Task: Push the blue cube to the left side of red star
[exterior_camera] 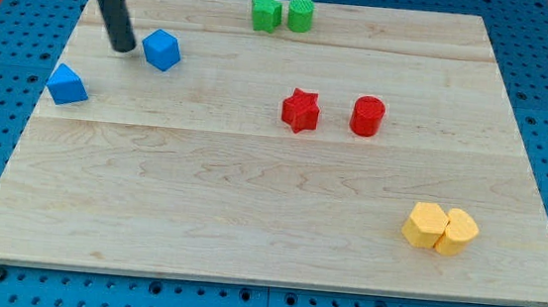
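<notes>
The blue cube (pixel 162 49) lies near the view's top left on the wooden board (pixel 248 221). The red star (pixel 300 110) lies near the board's middle, well to the right of the cube and a little lower. My tip (pixel 122 48) rests on the board just left of the blue cube, close to it with a small gap showing. The dark rod rises from the tip up and to the left, out of the view's top.
A second blue block (pixel 66 86), wedge-like, lies lower left of the tip. A red cylinder (pixel 367 115) sits right of the star. A green star (pixel 265 14) and a green cylinder (pixel 300 14) stand at the top. Two yellow blocks (pixel 439 229) lie at the lower right.
</notes>
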